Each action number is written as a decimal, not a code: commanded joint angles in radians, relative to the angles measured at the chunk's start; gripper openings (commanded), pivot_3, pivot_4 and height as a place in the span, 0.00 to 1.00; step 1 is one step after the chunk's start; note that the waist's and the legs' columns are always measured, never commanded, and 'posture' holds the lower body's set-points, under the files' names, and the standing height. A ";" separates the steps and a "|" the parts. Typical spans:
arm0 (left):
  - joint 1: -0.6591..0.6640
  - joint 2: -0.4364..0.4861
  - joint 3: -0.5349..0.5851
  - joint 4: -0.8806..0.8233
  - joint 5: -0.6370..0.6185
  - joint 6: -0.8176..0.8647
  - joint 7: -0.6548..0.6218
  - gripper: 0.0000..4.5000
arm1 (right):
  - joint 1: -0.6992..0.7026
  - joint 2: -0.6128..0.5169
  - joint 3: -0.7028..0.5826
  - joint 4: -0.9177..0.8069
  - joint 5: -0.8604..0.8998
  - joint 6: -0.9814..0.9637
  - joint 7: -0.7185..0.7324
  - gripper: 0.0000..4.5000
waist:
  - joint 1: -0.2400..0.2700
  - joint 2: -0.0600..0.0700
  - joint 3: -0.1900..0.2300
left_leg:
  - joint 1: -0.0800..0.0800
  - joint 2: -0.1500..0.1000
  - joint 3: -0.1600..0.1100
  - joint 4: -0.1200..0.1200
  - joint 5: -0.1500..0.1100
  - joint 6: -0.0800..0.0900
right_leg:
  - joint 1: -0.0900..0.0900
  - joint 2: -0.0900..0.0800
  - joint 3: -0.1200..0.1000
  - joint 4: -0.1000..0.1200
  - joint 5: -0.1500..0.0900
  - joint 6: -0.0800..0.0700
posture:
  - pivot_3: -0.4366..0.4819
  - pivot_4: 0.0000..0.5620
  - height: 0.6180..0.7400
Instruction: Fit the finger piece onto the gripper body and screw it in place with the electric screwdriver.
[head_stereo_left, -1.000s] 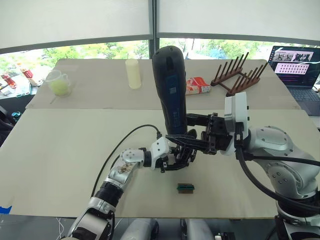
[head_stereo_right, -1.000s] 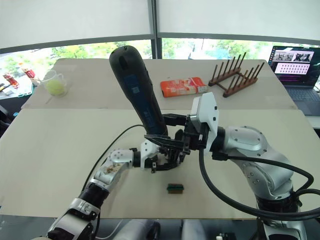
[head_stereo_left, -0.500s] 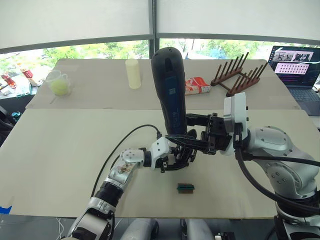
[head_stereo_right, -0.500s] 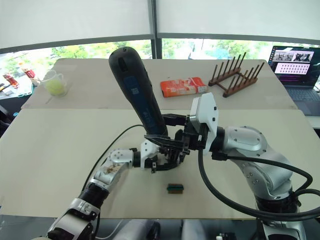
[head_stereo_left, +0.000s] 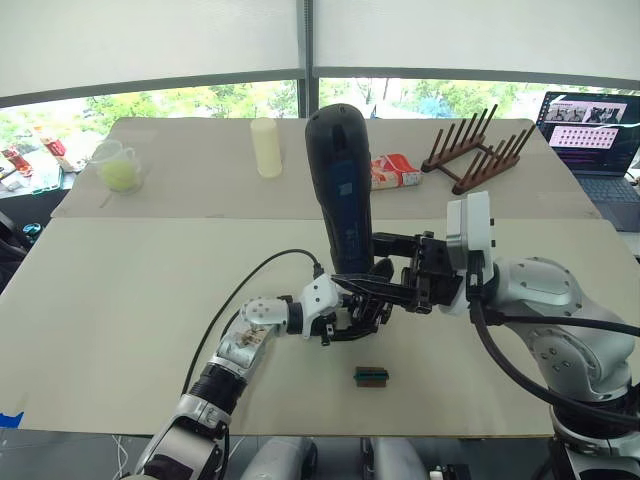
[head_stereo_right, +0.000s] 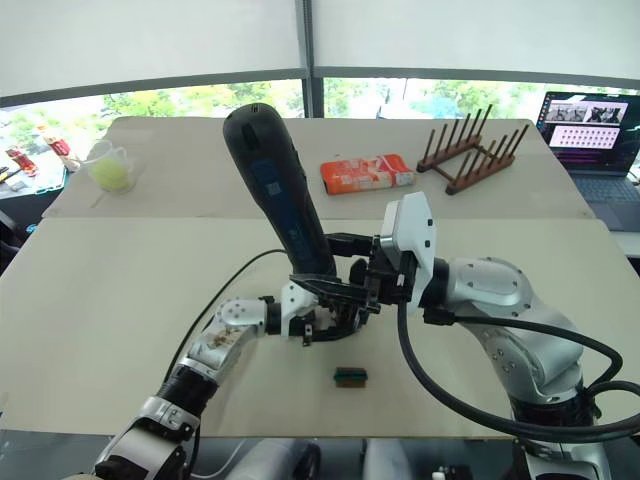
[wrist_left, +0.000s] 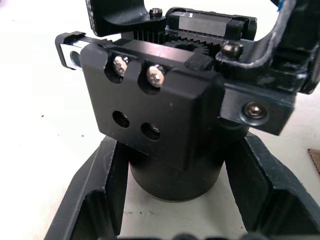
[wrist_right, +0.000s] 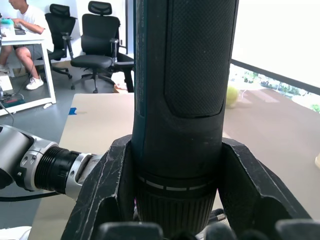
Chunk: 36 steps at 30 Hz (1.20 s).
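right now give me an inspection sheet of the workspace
surface: beige table, bare in front.
job's things: screwdriver upright, tip down over the gripper body; finger piece not made out.
clutter: small green-and-brown block near the front; cup, pale cylinder, red-and-white box and wooden rack at the back.
grippers: left gripper shut on the gripper body; right gripper shut on the screwdriver.
cables: black cable loops over the table to the left wrist.
surroundings: laptop at far right, windows behind.
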<state>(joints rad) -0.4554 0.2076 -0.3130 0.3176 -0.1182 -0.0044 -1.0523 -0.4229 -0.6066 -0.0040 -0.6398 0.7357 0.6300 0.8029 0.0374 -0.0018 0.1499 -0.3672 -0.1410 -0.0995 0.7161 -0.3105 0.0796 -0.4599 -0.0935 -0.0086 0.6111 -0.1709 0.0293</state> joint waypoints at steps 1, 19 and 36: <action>0.001 -0.003 -0.003 -0.033 -0.011 -0.014 -0.004 0.51 | -0.012 0.000 -0.016 -0.041 0.001 -0.054 0.007 0.43 | 0.000 0.000 0.000 | 0.000 0.000 0.000 0.000 0.000 0.000 | 0.000 0.000 0.000 0.000 0.000 0.000 | 0.48 0.27 1.00; 0.002 -0.004 -0.003 -0.033 -0.011 -0.013 -0.001 0.51 | -0.054 -0.010 -0.026 -0.035 0.030 -0.039 -0.001 0.43 | 0.000 0.000 0.000 | 0.000 0.000 0.000 0.000 0.000 0.000 | 0.000 0.000 0.000 0.000 0.000 0.000 | 0.48 0.27 1.00; 0.002 -0.001 -0.001 -0.036 -0.011 -0.010 -0.002 0.51 | -0.043 0.004 -0.011 -0.021 0.000 -0.055 0.003 0.43 | 0.000 0.000 0.000 | 0.000 0.000 0.000 0.000 0.000 0.000 | 0.000 0.000 0.000 0.000 0.000 0.000 | 0.48 0.27 1.00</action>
<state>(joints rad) -0.4554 0.2077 -0.3134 0.3176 -0.1183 -0.0044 -1.0518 -0.4550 -0.6105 -0.0026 -0.6368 0.7288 0.6201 0.8032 0.0376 -0.0018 0.1499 -0.3672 -0.1410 -0.0996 0.7161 -0.3105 0.0796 -0.4599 -0.0935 -0.0085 0.6111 -0.1709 0.0294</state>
